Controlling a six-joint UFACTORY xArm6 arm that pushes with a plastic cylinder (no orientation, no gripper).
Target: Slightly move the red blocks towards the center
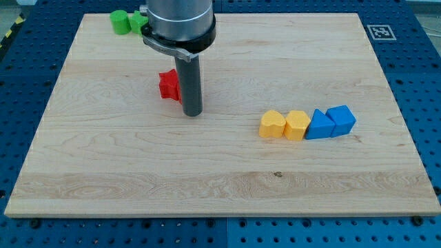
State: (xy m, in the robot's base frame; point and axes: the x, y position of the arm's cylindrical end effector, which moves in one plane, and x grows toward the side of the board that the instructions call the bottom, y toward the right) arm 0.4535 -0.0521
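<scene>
— Where is your tip against the red blocks?

— My tip (192, 113) stands on the board (220, 186), a little left of the middle. The red blocks sit just beside my rod, on its left and slightly farther back. Their right edge is hidden behind the rod, so I cannot tell whether they touch it. The left one's shape looks jagged, perhaps a star, but I cannot be sure. I see two red pieces; the second is partly hidden behind my rod.

— Do you grip anything?

— I have no jaws to spread or press together, only the straight dark rod, so nothing is pinched.

— What else lies on the board, starting nearest?

— The near part of the wooden board carries nothing I can name. To the right of the middle runs a row of four blocks, well apart from my tip: a yellow heart (272, 125) at the left, a yellow block (297, 125) touching it, then a blue triangle (318, 125), then a blue cube (341, 119) at the right end, slightly farther back. At the far left edge sit a green cylinder (120, 21) and a second green block (138, 21) just beside it, partly behind my arm.

— And your pose?

— My rod hangs upright from the wide grey body (179, 24), which comes in from the far edge.
</scene>
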